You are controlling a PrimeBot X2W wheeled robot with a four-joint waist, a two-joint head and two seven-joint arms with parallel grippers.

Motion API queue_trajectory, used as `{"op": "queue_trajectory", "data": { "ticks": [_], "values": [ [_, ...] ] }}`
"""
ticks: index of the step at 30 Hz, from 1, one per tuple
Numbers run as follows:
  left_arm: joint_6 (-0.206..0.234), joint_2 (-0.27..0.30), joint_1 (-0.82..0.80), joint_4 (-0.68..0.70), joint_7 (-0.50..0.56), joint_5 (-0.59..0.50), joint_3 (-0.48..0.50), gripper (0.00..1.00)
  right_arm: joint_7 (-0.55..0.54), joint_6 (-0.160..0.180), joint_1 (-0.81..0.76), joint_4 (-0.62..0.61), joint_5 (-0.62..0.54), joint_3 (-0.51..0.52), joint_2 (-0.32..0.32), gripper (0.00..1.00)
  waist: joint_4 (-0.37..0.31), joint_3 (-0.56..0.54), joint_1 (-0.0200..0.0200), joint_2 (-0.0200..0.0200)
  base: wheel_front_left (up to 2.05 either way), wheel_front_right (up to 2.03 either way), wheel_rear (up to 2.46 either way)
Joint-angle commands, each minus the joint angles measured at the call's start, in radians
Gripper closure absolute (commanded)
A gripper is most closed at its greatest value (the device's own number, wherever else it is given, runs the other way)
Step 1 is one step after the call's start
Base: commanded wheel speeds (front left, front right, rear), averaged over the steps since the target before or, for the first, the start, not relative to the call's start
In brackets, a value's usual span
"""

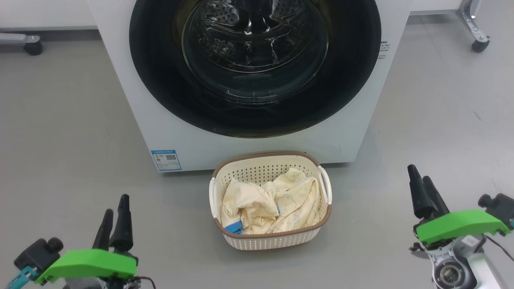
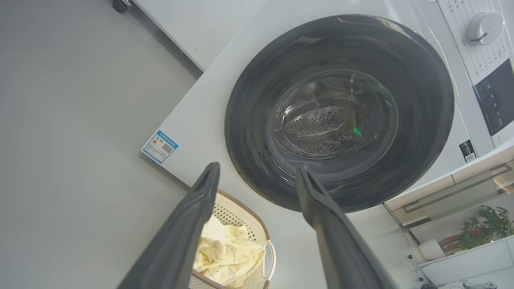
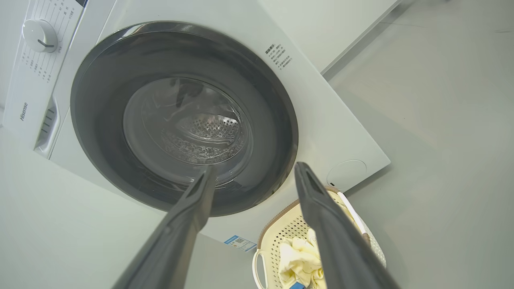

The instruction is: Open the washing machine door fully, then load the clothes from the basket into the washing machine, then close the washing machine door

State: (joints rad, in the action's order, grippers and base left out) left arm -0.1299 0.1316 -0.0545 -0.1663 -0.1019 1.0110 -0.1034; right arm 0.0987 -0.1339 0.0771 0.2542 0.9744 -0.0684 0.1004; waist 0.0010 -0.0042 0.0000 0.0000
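by the washing machine [image 1: 168, 132], clothes [image 1: 273, 200] sit in the basket [image 1: 265, 241], door [image 1: 255, 52] shut; our left hand [image 1: 116, 204] and right hand [image 1: 418, 172] gape empty; all steps left.

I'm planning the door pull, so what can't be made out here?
Door top: cut off by the head view's upper edge.
Clothes underneath: hidden by top folds and basket wall, head view.
Label text: too small, head view.
Drum inside: blurred by glass reflections, left wrist view.
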Motion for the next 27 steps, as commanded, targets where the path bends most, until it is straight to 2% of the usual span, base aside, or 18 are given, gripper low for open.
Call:
{"op": "queue_trajectory", "data": {
  "ticks": [1,6,27],
  "values": [
    [0.000,0.027,-0.054,0.041,-0.016,-0.035,0.018,0.00,0.020,0.002,0.069,-0.041,-0.031,-0.014,0.026,0.00,0.000,0.000,0.0000,0.0000,0.00,0.00,0.00],
    [-0.001,0.037,-0.055,0.047,-0.033,-0.141,0.010,0.00,0.038,0.002,0.075,-0.040,-0.108,-0.026,0.026,0.00,0.001,0.002,0.0000,0.0000,0.00,0.00,0.00],
    [-0.001,0.064,-0.071,0.049,-0.096,-0.464,-0.021,0.00,0.065,0.003,0.098,-0.004,-0.368,-0.063,0.030,0.00,0.002,0.023,0.0000,0.0000,0.00,0.00,0.00]
  ]
}}
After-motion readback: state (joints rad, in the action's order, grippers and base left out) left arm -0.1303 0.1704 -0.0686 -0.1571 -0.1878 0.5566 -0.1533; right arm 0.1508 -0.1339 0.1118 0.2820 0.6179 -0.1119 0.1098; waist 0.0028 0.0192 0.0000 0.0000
